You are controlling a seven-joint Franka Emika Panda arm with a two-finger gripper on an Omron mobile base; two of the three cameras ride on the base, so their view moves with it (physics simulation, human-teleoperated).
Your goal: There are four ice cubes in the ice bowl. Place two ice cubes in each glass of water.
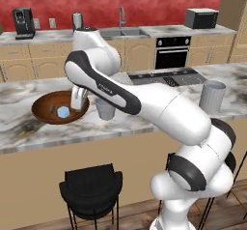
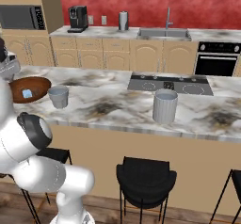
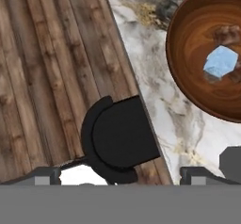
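Observation:
The ice bowl (image 1: 44, 109) (image 2: 38, 84) of dark wood sits on the marble island at its left end. One pale blue ice cube (image 1: 63, 111) (image 2: 27, 94) (image 3: 221, 61) lies in the bowl (image 3: 188, 63). My gripper (image 1: 77, 106) hangs high above the island's front edge, jaws open and empty. In the hand view the gripper (image 3: 123, 176) looks down past the counter edge, with the bowl at upper right. The shorter glass (image 1: 105, 110) (image 2: 59, 97) stands just right of the bowl, partly behind my arm. A taller glass (image 1: 212, 96) (image 2: 165, 106) stands far to the right.
A black cooktop (image 1: 164, 78) (image 2: 169, 83) is set into the island behind the glasses. Black stools (image 1: 91, 188) (image 2: 146, 176) (image 3: 120, 138) stand below the island's front edge. Wooden floor (image 3: 42, 77) lies beyond that edge.

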